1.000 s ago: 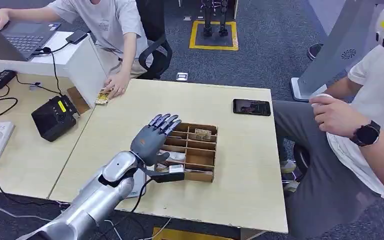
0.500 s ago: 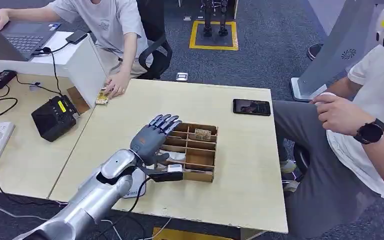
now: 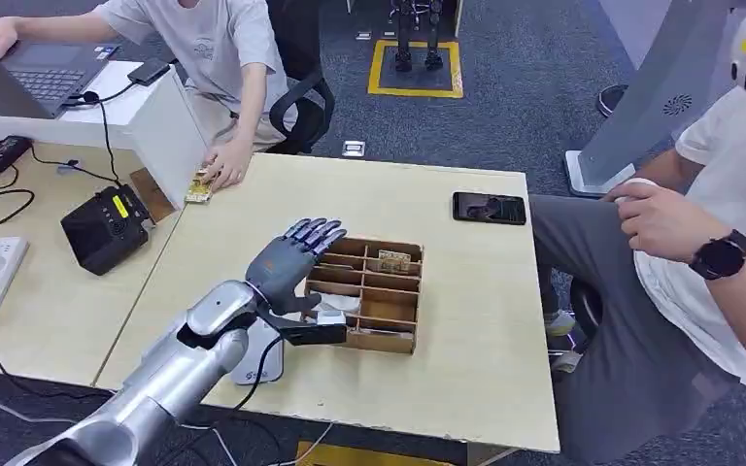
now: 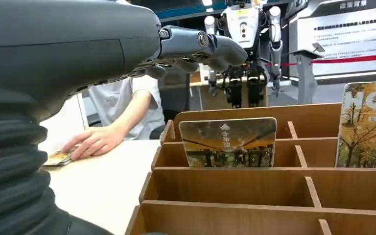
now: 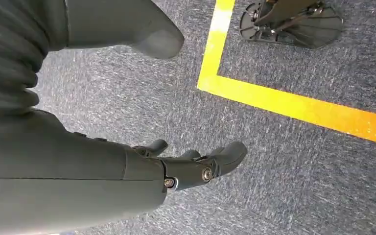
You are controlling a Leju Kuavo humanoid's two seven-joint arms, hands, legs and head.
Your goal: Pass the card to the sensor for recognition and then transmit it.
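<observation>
Over wooden organizer, left hand fingers spread, empty; card lettering readable.

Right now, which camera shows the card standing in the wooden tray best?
The left wrist view: the card stands upright in the tray, close and facing the camera, its print legible. The head view shows it small and from above, with the left hand at the tray's left side. The right wrist view faces the floor.

Matt wood, glossy card, brushed metal

Beyond the fingers of the matt grey plastic left hand stands a raw wooden box; its card looks glossy, the arm smooth silver metal, the table pale laminate.
</observation>
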